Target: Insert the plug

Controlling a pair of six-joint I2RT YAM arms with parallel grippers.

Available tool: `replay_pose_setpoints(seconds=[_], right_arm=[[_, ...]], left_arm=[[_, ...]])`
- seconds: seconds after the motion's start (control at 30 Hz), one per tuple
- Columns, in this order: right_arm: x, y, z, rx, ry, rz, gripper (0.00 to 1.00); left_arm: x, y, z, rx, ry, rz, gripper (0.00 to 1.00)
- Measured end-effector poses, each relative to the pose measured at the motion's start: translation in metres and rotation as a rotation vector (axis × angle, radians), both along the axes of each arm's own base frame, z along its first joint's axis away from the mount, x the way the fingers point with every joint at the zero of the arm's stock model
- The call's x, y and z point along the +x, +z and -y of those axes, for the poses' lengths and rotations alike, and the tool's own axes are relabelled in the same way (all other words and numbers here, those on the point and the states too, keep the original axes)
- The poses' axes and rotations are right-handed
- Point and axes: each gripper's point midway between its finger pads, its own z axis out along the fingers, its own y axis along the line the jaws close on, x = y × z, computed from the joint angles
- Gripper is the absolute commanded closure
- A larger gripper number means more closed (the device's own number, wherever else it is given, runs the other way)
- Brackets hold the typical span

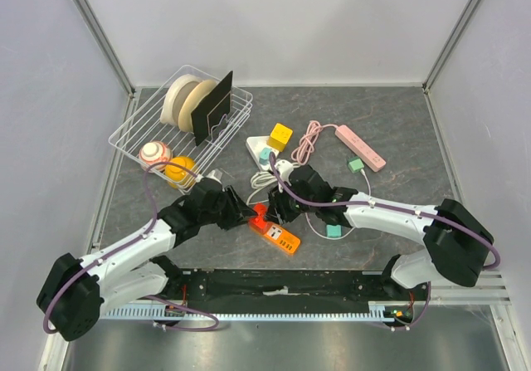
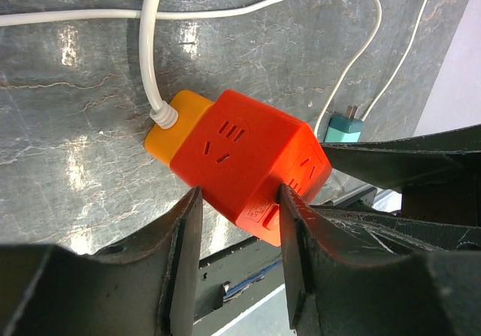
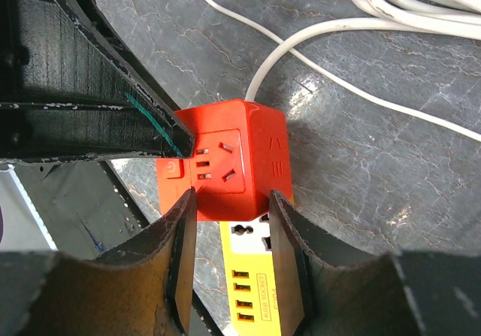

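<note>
A red cube socket (image 1: 260, 214) sits on one end of a yellow power strip (image 1: 284, 240) near the table's front middle. In the left wrist view the red cube (image 2: 233, 155) lies between my left gripper's (image 2: 238, 197) fingers, both touching its sides; the strip's yellow end (image 2: 171, 125) with its white cord (image 2: 154, 65) shows behind. My right gripper (image 3: 231, 197) straddles the strip (image 3: 252, 276) with its fingertips at the cube's (image 3: 225, 155) near corners; whether they press on either is unclear. Any plug pins under the cube are hidden. From above, both grippers (image 1: 247, 213) (image 1: 278, 209) meet at the cube.
A wire dish rack (image 1: 141, 130) with pale round plates and a black plate stands back left, two round items in its front end. Behind the arms lie a yellow cube (image 1: 280, 136), a pink power strip (image 1: 361, 147), coiled white cable (image 1: 265, 180) and teal plugs (image 1: 333, 231) (image 1: 356, 164).
</note>
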Motion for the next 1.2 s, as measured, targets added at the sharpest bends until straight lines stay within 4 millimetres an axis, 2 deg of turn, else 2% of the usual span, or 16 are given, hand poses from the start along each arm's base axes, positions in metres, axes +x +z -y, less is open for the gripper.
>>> replay_pose_setpoints(seconds=[0.17, 0.4, 0.53, 0.57, 0.67, 0.9, 1.0, 1.1, 1.2], right_arm=[[0.002, 0.004, -0.002, -0.001, -0.002, 0.002, 0.6], [0.006, 0.006, -0.001, -0.046, -0.01, -0.011, 0.57], [0.01, 0.007, -0.004, -0.055, -0.013, -0.008, 0.48], [0.011, 0.008, -0.005, -0.051, -0.015, -0.001, 0.42], [0.014, 0.01, -0.005, -0.049, -0.03, 0.015, 0.34], [0.016, 0.017, 0.011, -0.107, -0.085, 0.066, 0.21], [0.017, 0.037, 0.021, -0.096, -0.11, 0.116, 0.16], [0.021, 0.072, 0.031, -0.031, -0.156, 0.188, 0.12], [0.032, 0.105, 0.052, 0.036, -0.243, 0.266, 0.08]], left_arm=[[0.0, -0.002, -0.001, -0.001, 0.016, -0.005, 0.63], [0.001, -0.003, 0.0, -0.054, 0.067, -0.012, 0.66], [0.003, -0.003, 0.0, -0.054, 0.078, -0.018, 0.64], [0.004, -0.003, 0.001, -0.054, 0.081, -0.018, 0.64], [0.008, -0.003, 0.005, -0.061, 0.081, -0.021, 0.61], [0.016, 0.002, 0.017, -0.055, 0.053, -0.036, 0.55], [0.019, 0.004, 0.019, -0.044, 0.039, -0.024, 0.54], [0.026, 0.003, 0.018, -0.019, 0.028, -0.022, 0.53], [0.047, 0.008, 0.021, 0.005, 0.013, -0.013, 0.46]])
